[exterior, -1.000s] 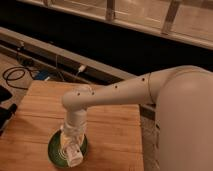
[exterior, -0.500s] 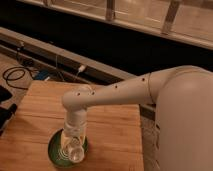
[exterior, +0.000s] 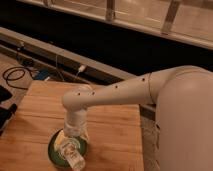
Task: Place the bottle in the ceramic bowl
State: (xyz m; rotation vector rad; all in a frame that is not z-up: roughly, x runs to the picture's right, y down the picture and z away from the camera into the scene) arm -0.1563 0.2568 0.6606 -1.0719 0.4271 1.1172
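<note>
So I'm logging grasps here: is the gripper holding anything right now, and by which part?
No, it is holding nothing. The gripper hangs over the ceramic bowl on the wooden table, and a pale shape, possibly the bottle, shows just below it, but no hold is visible.

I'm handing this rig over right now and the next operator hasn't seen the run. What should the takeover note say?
Gripper: pointing down directly over the ceramic bowl near the front left of the wooden table.
Bottle: pale, lying tilted at the bowl's front right edge, just below the gripper. It is released.
Done: bottle carried to the bowl.
Left: confirm the bottle rests inside the bowl, then lift the arm away.
</note>
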